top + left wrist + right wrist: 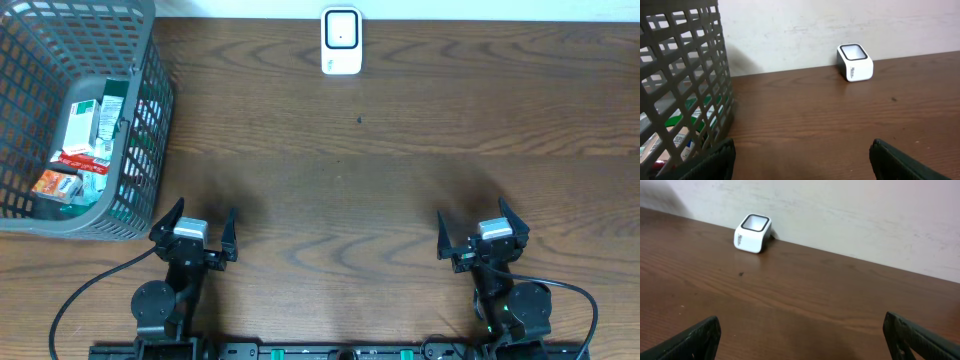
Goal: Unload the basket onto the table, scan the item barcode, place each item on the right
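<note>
The left jaws are standing wide open above the bench (380, 160), holding nothing; the right jaws are gaping at full spread, also empty. Several small boxes (85, 135) are lying in the grey basket (150, 100) at the bench's left side, just ahead of the left jaws. The white scanner (341, 41) is sitting at the back edge, centre, near the wall. The box labels are too small to read; they are possibly medicine cartons.

Even soft light, sharp overhead; faint shadows near arms, wrist views slightly soft, no glare
</note>
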